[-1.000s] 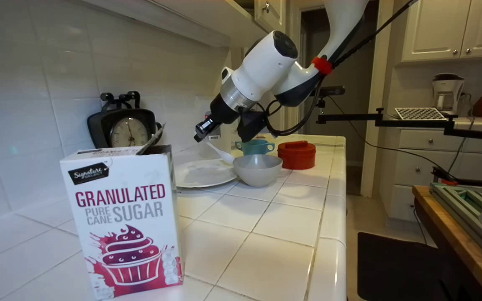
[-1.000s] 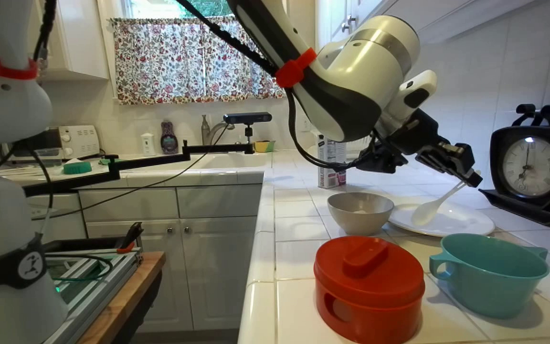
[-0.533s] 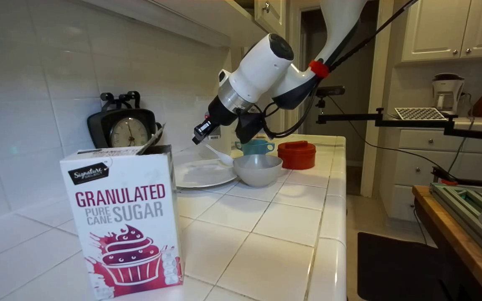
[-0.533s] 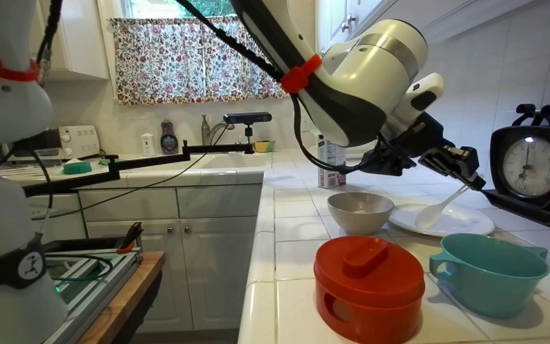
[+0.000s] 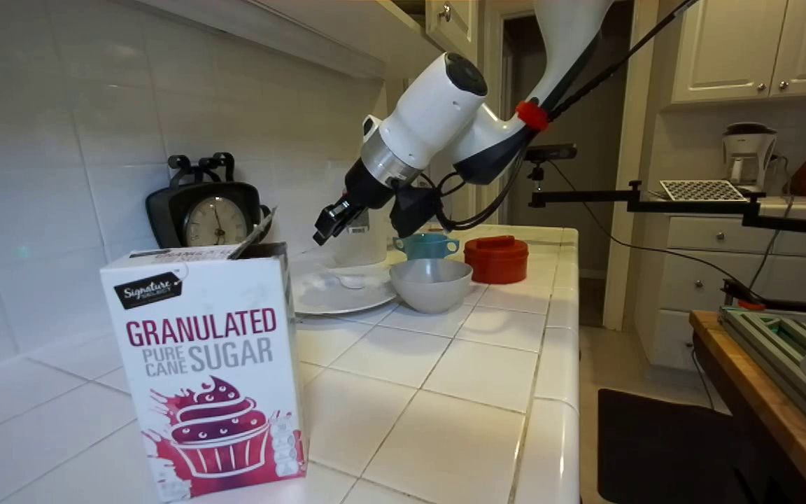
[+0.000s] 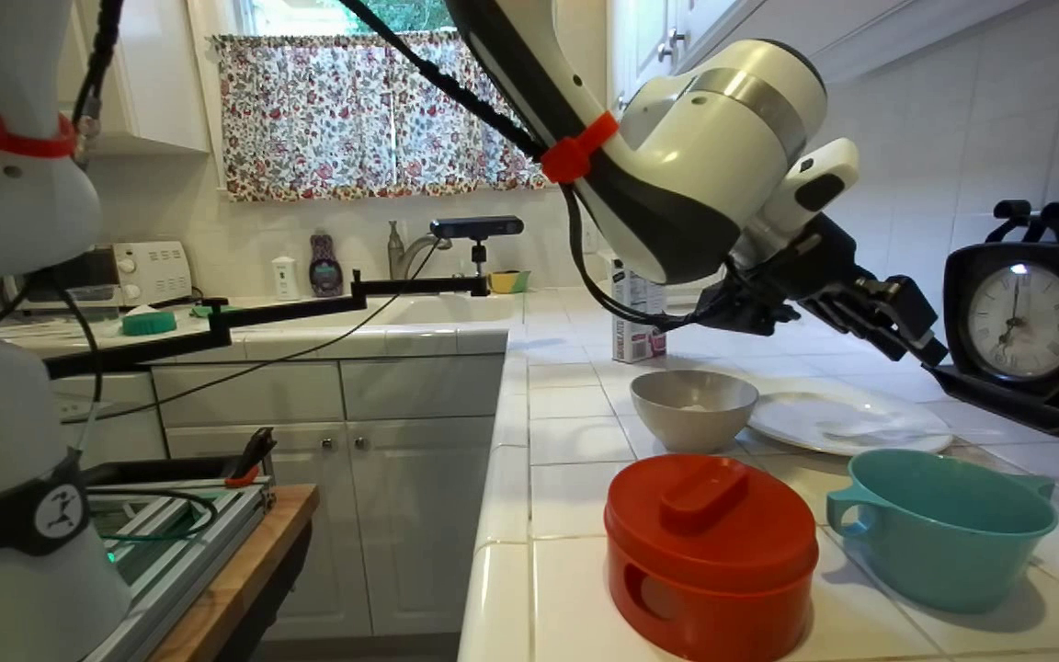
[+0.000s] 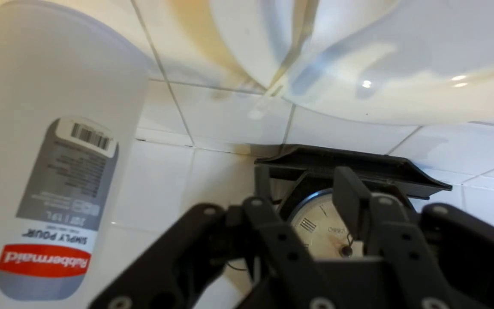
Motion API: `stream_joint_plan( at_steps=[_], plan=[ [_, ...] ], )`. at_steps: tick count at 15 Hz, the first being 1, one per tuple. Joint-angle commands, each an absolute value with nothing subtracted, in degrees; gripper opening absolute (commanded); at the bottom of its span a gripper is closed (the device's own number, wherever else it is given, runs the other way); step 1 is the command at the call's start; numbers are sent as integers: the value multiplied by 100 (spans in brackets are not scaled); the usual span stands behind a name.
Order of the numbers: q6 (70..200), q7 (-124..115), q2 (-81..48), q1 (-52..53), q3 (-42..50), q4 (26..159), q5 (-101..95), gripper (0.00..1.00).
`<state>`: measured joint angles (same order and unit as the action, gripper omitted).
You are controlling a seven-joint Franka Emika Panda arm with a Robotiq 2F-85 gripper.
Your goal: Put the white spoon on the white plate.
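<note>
Seen from left to right in an exterior view, the white-tiled table (image 5: 438,434) runs from its left edge along the wall (image 5: 88,210) to a rounded, open right edge. A black clock (image 5: 215,222) stands by the left edge. Closer to the camera, a white sugar box (image 5: 200,371) stands upright with its top flap raised. Next comes the white plate (image 5: 333,301), partly hidden by the box and nearer the left edge than the right. The white spoon (image 5: 352,281) lies on it, its handle reaching the rim. Higher up, tilted down toward the left edge, the claw (image 7: 302,178) hangs apart from the spoon; in the wrist view its fingers are spread, the clock showing between them. A pale Rubbermaid container (image 5: 361,248) stands beyond the plate, by the left edge. A pale grey bowl (image 5: 432,288) sits just beside the plate; behind it is a two-handled turquoise cup (image 5: 422,246). Last, a lidded red pot (image 5: 497,260) stands toward the far right corner.
</note>
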<state>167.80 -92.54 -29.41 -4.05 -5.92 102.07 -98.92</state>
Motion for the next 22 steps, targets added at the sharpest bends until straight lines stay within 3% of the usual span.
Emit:
stream_joint_plan(
  at_steps=[1,4,5,10,11,17,22],
  plan=[
    [16960,-8846,-3032,-470,-626,10089,-9518,75],
    [17081,-8516,-2859,-557,-678,10386,-8855,99],
    [17135,-8264,-2796,-616,-714,10547,-8486,100],
    [17808,-6748,-2262,-820,-624,11770,-6522,100],
    [17720,-6494,-2134,-1325,-1149,12024,-6361,100],
    [17672,-5460,-1563,-2551,-2251,12654,-4885,100],
    [16903,-3921,-1215,-4097,-4128,13004,-2847,100]
  ],
)
